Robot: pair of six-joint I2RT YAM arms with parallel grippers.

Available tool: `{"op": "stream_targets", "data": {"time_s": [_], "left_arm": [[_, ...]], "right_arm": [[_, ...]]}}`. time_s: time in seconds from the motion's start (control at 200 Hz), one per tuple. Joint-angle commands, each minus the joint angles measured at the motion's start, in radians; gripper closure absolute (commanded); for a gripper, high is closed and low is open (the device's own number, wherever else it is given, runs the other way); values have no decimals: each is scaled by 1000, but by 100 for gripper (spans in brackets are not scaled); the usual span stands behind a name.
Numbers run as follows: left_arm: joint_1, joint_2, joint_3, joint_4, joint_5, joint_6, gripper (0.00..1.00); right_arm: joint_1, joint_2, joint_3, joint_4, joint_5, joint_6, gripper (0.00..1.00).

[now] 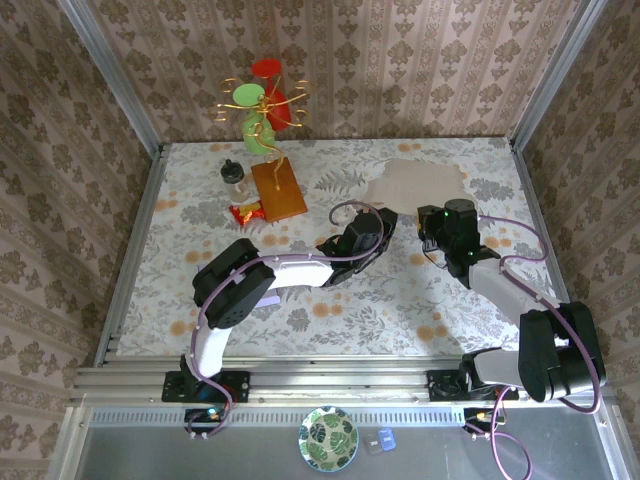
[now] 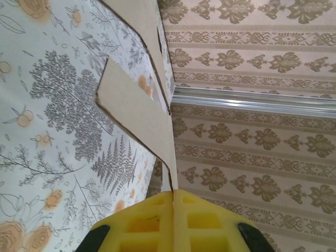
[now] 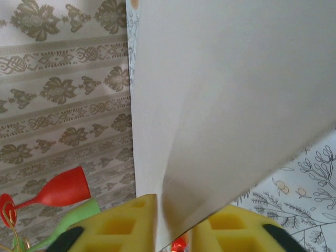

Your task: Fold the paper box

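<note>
While the left tool pinches it, the box [image 1: 415, 184] remains an unfolded blank held up above the surface [image 1: 330, 300]. Left tool [image 2: 172, 195] is pressed together on one flap; right tool [image 3: 176, 218] is closing on a panel edge. All folding seems left.

Damask-patterned walls [image 1: 400, 60] around a floral-clothed table [image 1: 330, 300], metal-framed.

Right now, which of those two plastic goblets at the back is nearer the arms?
The green goblet; it sits lower and left on the wire stand, while the red goblet is behind it toward the wall.
</note>
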Motion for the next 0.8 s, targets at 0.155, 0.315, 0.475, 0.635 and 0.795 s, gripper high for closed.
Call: {"op": "stream_targets", "data": {"time_s": [0.155, 0.315, 0.475, 0.635, 0.795], "left_arm": [[-15, -63, -7, 4, -11, 5, 100], [-18, -90, -26, -3, -8, 15, 100], [-18, -148, -74, -20, 5, 43, 76], [-7, -261, -156, -100, 54, 123, 44], [38, -459, -212, -381, 118, 445, 46]], "right_arm": [[4, 17, 53, -3, 70, -6, 94], [5, -5, 98, -52, 71, -28, 100], [1, -33, 145, -114, 47, -16, 100], [-7, -59, 205, -208, 3, 13, 100], [-23, -76, 328, -346, -68, 17, 100]]}}
